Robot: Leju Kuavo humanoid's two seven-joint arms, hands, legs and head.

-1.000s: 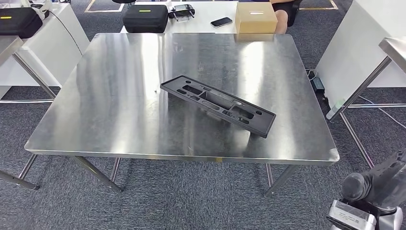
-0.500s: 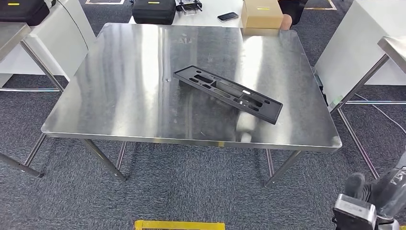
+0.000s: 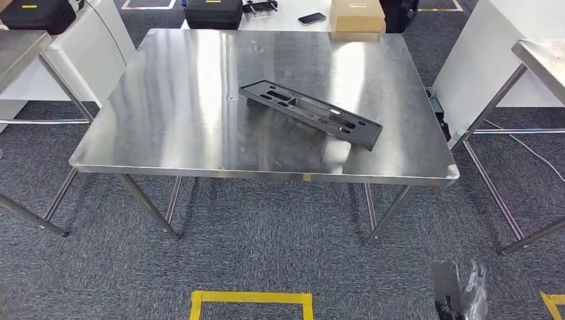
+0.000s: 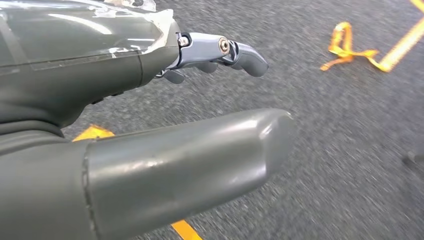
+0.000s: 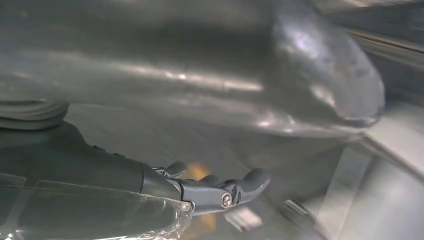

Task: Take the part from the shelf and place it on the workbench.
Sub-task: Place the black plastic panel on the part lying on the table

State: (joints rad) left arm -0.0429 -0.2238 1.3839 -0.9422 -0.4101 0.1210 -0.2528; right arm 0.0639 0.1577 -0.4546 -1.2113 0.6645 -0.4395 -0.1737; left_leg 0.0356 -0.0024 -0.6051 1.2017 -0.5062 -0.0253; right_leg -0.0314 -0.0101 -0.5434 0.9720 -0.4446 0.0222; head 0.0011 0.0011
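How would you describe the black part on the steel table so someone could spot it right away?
Find the big shiny steel table in the middle of the room. On its right half lies a long flat black part, set at a slant. It is the one thing on that table, a narrow frame full of cut-out slots.

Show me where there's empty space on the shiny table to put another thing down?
The steel table is bare across its whole left half, left of the black part, and along the near edge. The far strip is bare too. The crowded spot is middle-right, where the part lies slantwise.
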